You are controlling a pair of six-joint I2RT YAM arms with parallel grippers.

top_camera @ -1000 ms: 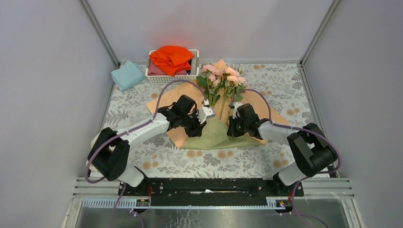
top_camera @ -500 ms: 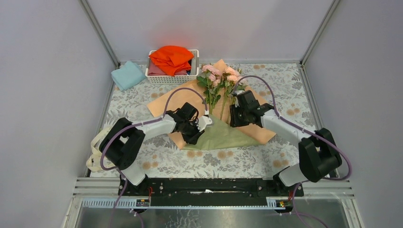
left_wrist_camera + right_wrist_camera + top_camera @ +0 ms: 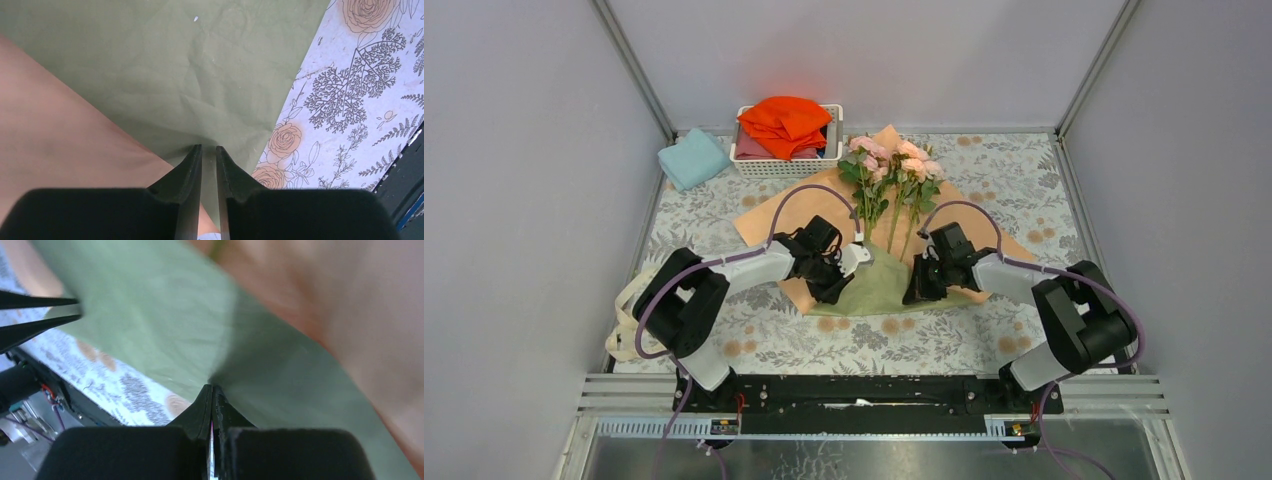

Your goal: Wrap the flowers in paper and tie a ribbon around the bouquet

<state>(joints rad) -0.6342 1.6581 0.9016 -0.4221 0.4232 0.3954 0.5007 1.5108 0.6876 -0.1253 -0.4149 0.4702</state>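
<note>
- Between the tips of the right end effector (image 3: 212, 388), nothing; pushing down on the flat paper (image 3: 165, 330), olive face showing, fingers pressed tight together.
- Sitting low on the right edge of the folded green flap again, after rising toward the stems half a second ago with fingers spread; so pressing along the fold, not abandoning it.
- Across the flap to its left, holding down the other edge with the left end effector (image 3: 209, 148): fingers nearly together with a sliver of gap showing and creases in the paper running into the tips, so apparently pressing on it, not pinching it. Staying put over the last half second.
- Just beyond both end effectors, lying on the peach face of the sheet: the flowers (image 3: 892, 170), stems pointing back toward the fingertips and blooms at the far end, well apart from either one.
- Judging from this: having both sides of the near flap pressed down, with wrapping only just starting, stems not yet covered and tying far off.
- Probably needing next to slide the right end effector along the fold to its right corner while the left holds the flap down, pressing gently to avoid tearing the thin sheet.
</note>
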